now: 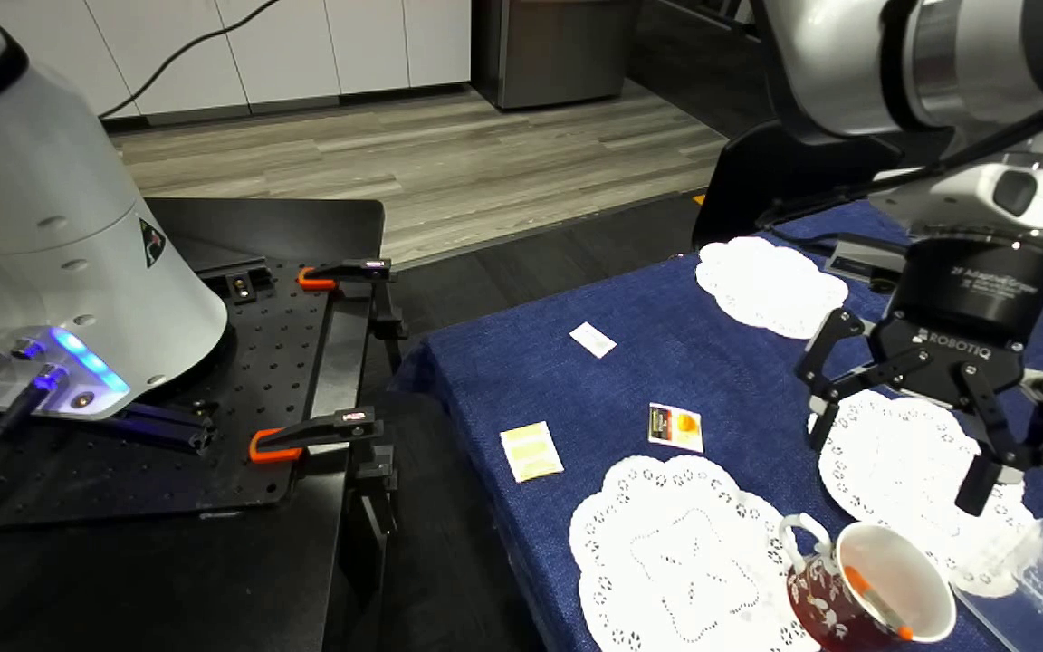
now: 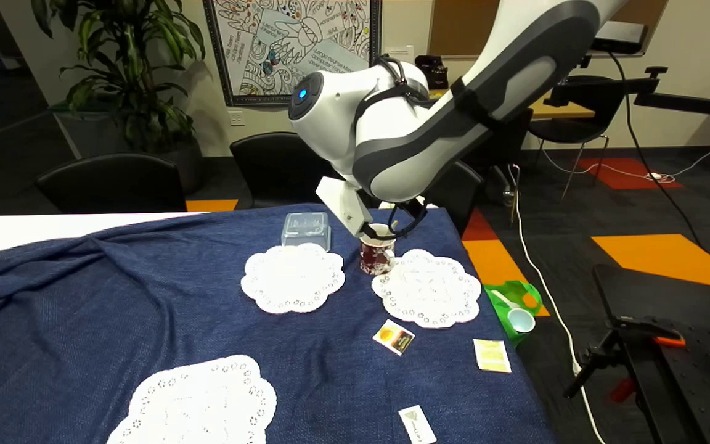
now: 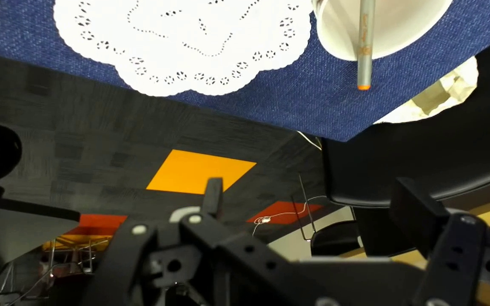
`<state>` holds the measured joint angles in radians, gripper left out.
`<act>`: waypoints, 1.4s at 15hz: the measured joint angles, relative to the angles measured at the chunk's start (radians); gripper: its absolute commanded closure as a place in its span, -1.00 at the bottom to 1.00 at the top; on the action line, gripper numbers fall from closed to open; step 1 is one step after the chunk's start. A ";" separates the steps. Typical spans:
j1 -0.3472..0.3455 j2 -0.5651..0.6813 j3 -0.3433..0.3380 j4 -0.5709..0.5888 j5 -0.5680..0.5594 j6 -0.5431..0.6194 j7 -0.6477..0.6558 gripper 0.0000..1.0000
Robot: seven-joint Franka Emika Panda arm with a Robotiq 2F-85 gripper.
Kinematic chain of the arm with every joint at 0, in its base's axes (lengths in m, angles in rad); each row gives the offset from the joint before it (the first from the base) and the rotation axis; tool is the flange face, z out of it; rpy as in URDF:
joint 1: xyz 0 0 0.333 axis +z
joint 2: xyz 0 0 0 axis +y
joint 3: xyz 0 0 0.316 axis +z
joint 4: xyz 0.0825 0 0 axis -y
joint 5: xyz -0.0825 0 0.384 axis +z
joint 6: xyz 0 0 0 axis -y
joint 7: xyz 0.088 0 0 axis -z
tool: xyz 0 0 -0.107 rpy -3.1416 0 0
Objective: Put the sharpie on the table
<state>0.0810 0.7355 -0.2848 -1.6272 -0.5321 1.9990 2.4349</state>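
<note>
The sharpie is a slim grey marker with orange ends. In an exterior view the sharpie (image 1: 879, 602) leans inside a red-and-white mug (image 1: 816, 602). In the wrist view the sharpie (image 3: 365, 51) sticks out past the rim of the mug (image 3: 340, 38). The mug (image 2: 375, 256) stands on the navy-clothed table (image 2: 330, 394), beside a doily. My gripper (image 1: 902, 457) is open and empty, above the table (image 1: 521, 362) near the mug. Its open fingers (image 3: 313, 191) show nothing between them in the wrist view. In an exterior view the arm hides most of the gripper.
Several white doilies lie on the cloth, one by the mug (image 1: 675, 552). A clear plastic box (image 2: 306, 231) stands near the mug. Small packets lie about, one yellow (image 1: 532, 451), one with an orange picture (image 1: 675, 427), one white (image 1: 593, 340). Black chairs (image 2: 278, 166) stand behind the table.
</note>
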 measured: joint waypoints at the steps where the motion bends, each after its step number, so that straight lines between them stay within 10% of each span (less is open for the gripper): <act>1: -0.008 0.014 0.000 0.013 -0.003 0.004 0.000 -1.00; 21: -0.067 0.257 -0.028 0.236 -0.003 0.051 -0.020 -0.54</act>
<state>0.0140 0.9920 -0.3131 -1.3913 -0.5350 2.0500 2.4148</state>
